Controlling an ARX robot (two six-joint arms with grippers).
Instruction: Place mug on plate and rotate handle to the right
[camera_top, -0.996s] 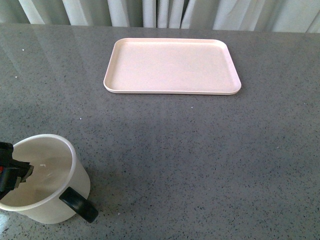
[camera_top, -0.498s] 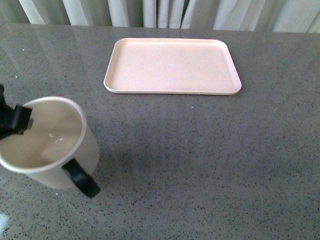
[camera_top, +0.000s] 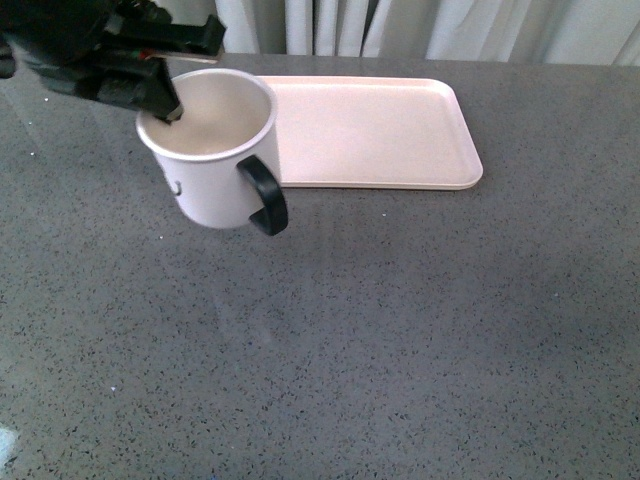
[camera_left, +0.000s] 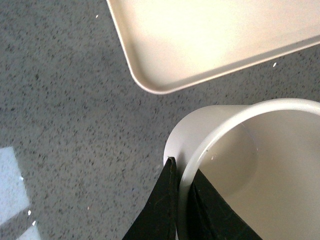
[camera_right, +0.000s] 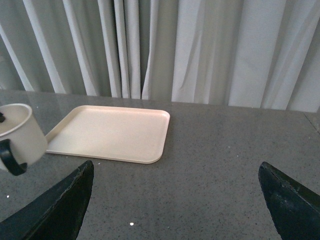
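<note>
Mug: the white mug (camera_top: 205, 165) hangs upright over the far-left part of the worktop (camera_top: 420, 330), just off the near-left corner of the plate (camera_top: 390, 125). In the front view its body covers that corner. The left wrist view shows it beside the plate, not over it. It looks clear of the worktop, though the base is hidden.
Handle: the black loop handle (camera_top: 266, 196) points toward the near-right corner of the worktop.
Print: a small black mark shows low on the mug's left side, too little of it to read.
Inside: the mug's interior is pale and bare.
Left gripper: the left gripper (camera_top: 172, 100) comes in from the far-left corner. Its jaws are closed tight on the mug's rim, one black finger (camera_left: 159, 210) outside the wall and the other inside.
Plate: the pale pink-cream tray lies flat near the middle of the far edge, its long side parallel to that edge, nothing resting on it.
Right gripper: the right gripper (camera_right: 175, 172) is seen only from its own wrist camera. Its jaws are spread wide with nothing between them, well apart from the mug and the plate.
Worktop: grey speckled stone with a dull sheen.
Backdrop: pale curtains (camera_right: 200, 50) hang in folds behind the far edge.
</note>
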